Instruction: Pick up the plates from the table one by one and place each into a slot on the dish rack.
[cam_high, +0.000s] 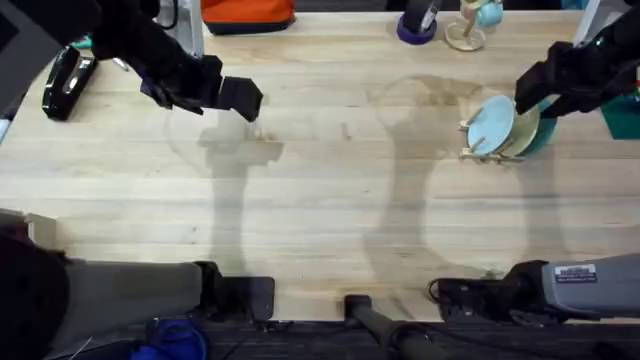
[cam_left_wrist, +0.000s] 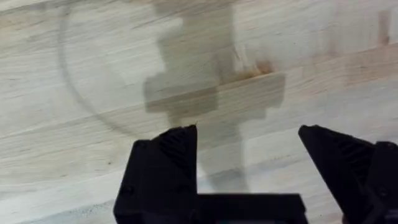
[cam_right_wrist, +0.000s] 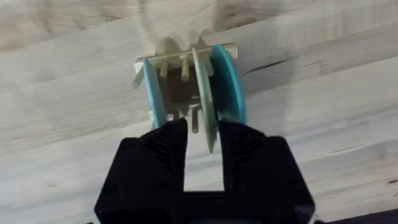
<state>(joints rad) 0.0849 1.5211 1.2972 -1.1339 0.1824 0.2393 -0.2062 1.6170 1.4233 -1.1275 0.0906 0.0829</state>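
Note:
The dish rack stands at the table's right side with three plates on edge in its slots. These are a light blue plate, a cream plate and a teal plate. My right gripper hovers at the rack, narrowly open. The cream plate's rim lies between its fingers with a gap on one side. My left gripper hangs wide open over bare wood left of the middle, holding nothing.
A black device lies at the far left edge. At the back stand an orange object, a purple item and a round-based wooden mug stand with a light blue cup. A teal object sits at the right edge.

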